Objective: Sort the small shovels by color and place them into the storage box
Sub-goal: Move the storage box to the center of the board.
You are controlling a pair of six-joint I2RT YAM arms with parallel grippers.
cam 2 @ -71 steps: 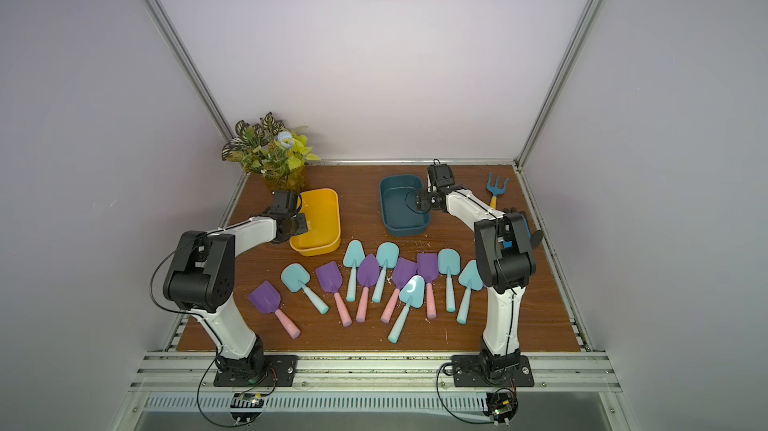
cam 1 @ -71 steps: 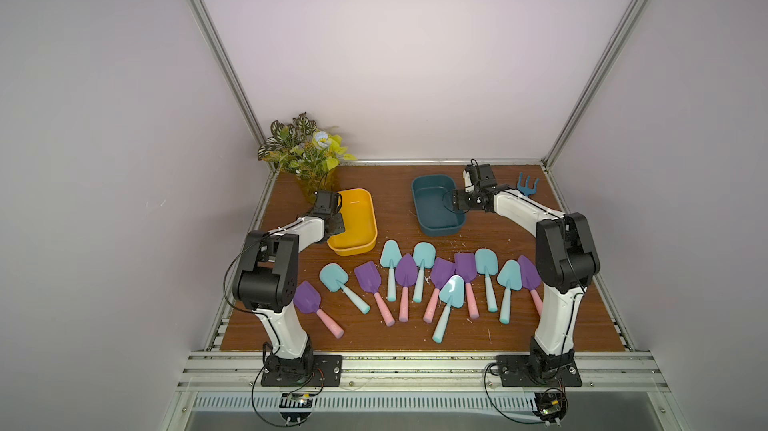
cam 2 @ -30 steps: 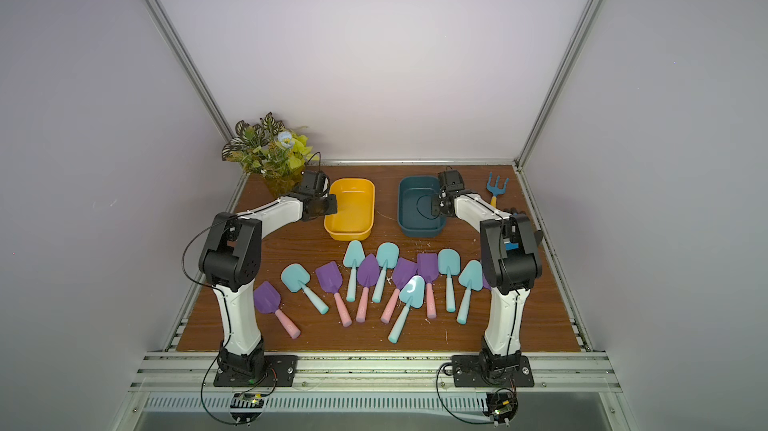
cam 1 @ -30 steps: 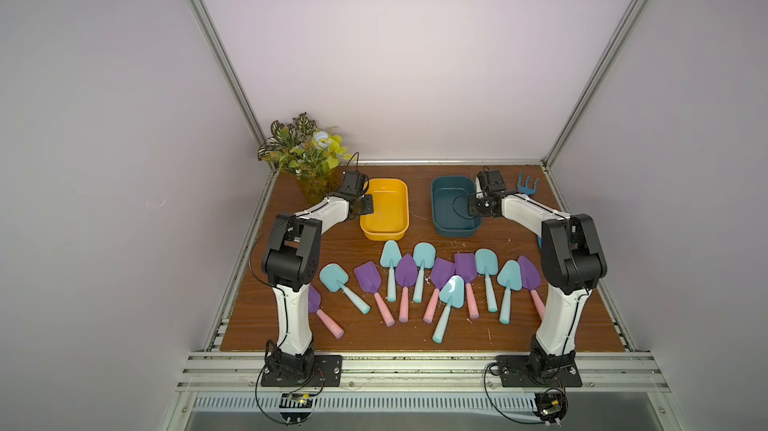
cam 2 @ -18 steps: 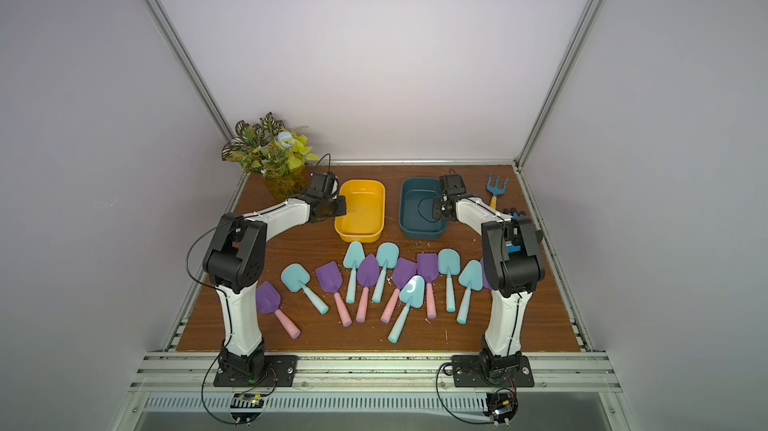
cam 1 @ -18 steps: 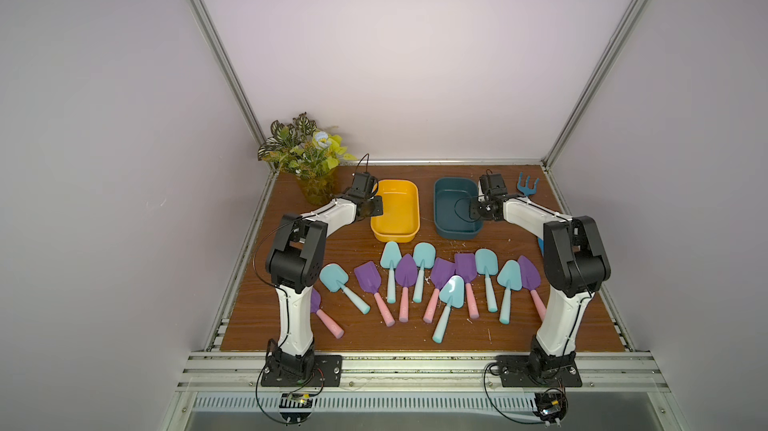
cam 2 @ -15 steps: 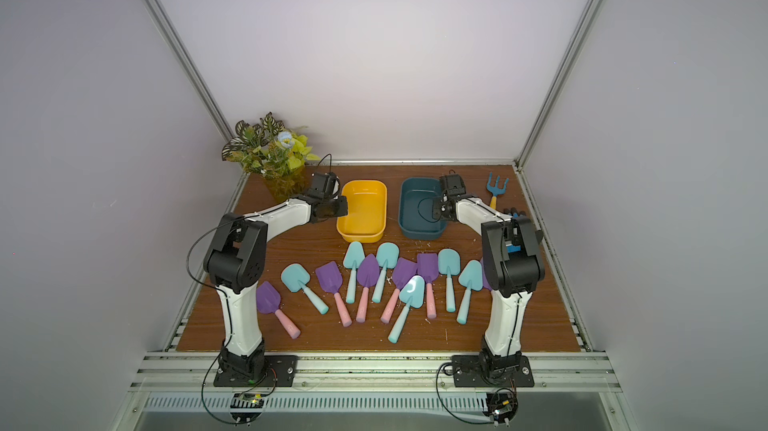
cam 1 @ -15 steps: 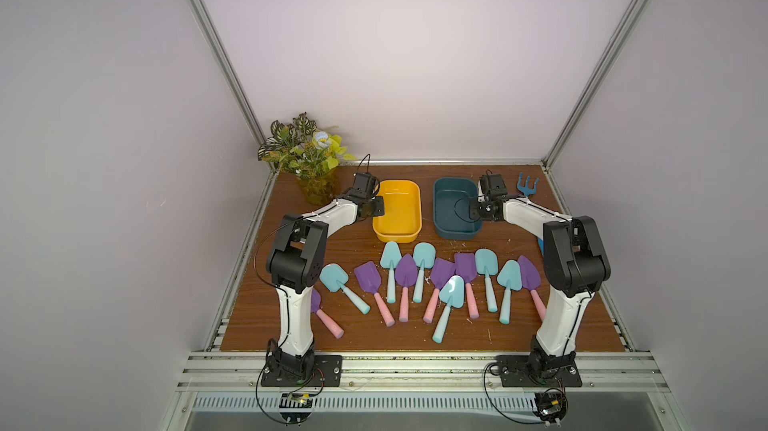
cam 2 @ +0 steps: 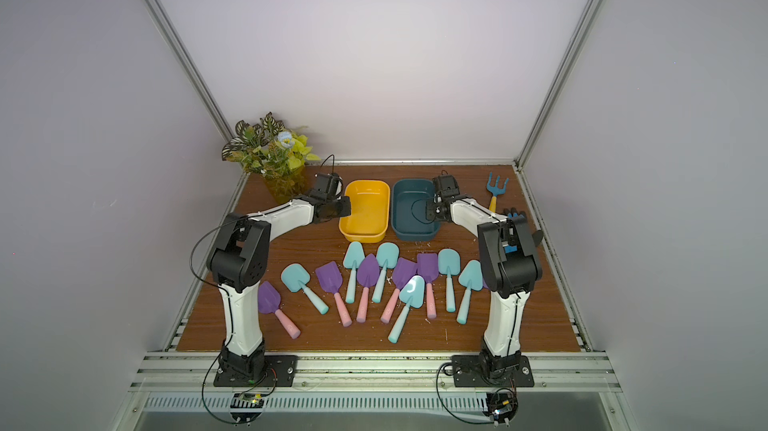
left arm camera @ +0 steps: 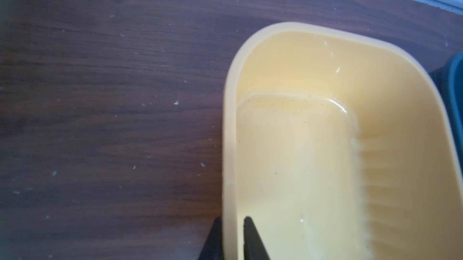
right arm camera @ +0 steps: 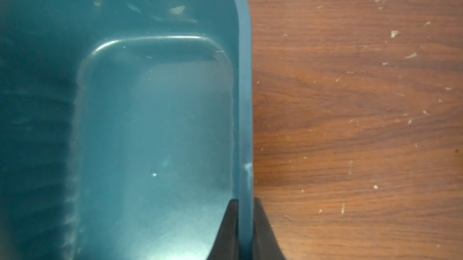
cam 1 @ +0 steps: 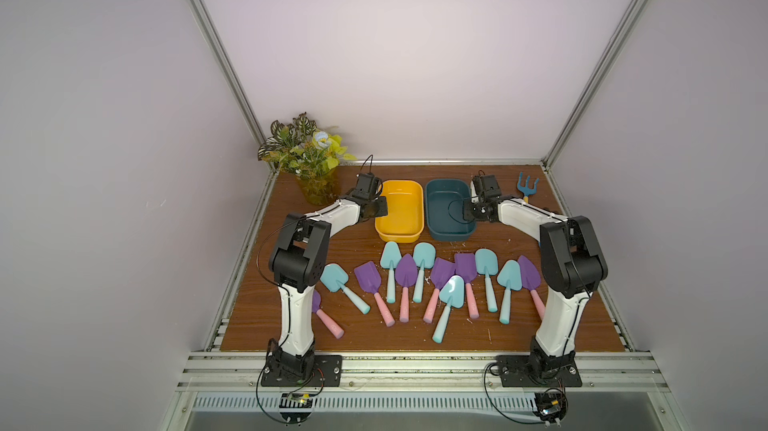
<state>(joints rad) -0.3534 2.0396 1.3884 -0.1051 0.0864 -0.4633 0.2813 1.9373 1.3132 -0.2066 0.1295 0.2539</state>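
The storage boxes stand side by side at the back, both empty: a yellow box [cam 1: 400,209] [cam 2: 365,208] and a dark teal box [cam 1: 451,209] [cam 2: 413,208]. My left gripper [cam 1: 377,208] [left arm camera: 233,221] is shut on the yellow box's [left arm camera: 300,146] left wall, one finger inside and one outside. My right gripper [cam 1: 471,211] [right arm camera: 245,201] is shut on the teal box's [right arm camera: 155,133] right wall in the same way. Several small shovels lie in a row nearer the front, purple-bladed ones [cam 1: 406,271] mixed with light-blue ones [cam 1: 453,292].
A potted plant [cam 1: 307,159] stands at the back left corner. A blue rake with a yellow handle [cam 1: 527,188] lies at the back right. A blue object [cam 2: 513,217] is partly hidden behind the right arm. Bare wood lies between the boxes and the shovels.
The left arm has slid the yellow box rightward until it sits beside the teal box. The teal box has shifted only slightly. The shovels have not moved.
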